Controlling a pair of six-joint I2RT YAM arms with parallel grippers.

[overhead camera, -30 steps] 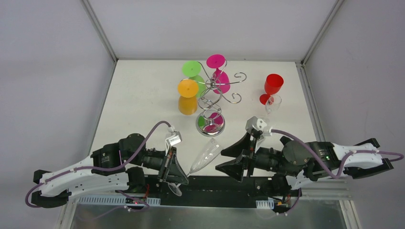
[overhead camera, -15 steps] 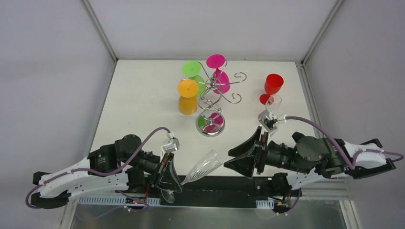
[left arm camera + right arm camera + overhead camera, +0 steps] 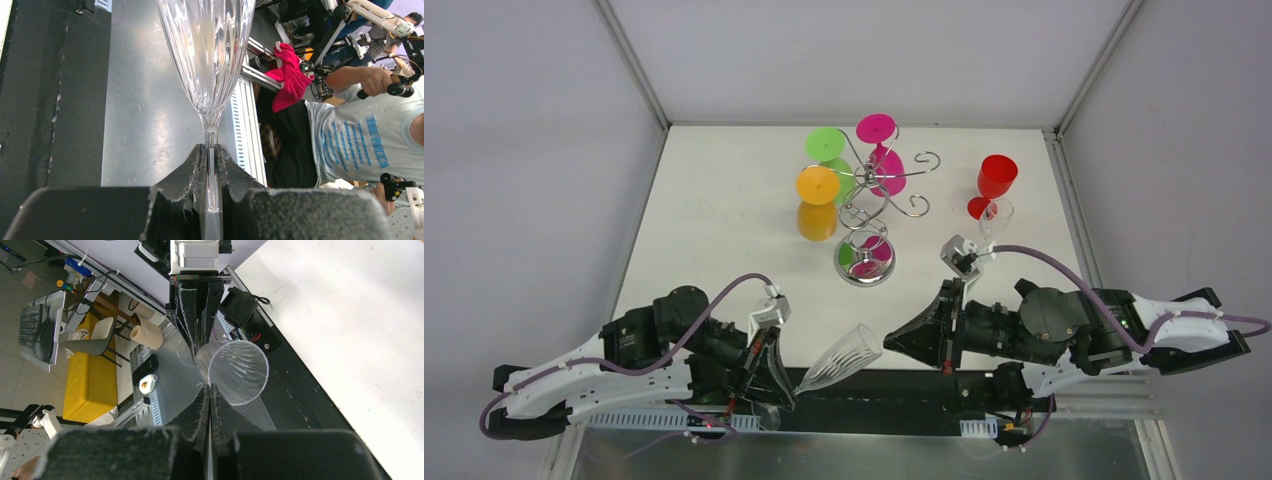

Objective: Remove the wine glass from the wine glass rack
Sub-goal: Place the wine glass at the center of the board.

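The glass (image 3: 842, 358) is grasped at its stem by the left fingers (image 3: 192, 171). It may be struck and cracked by the clenched, empty right fingers (image 3: 196, 414) just beside its rim.

Open tabletop (image 3: 714, 220) left of wine glass rack (image 3: 864, 260), clear wine glass (image 3: 839, 358) seemingly just before right fingers (image 3: 919, 336)

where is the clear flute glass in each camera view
top external: clear flute glass bottom centre, tilted
left wrist: top centre, bowl up, stem running down to the bottom edge
right wrist: centre, open rim facing the camera
shared landmark: left gripper shut on its stem
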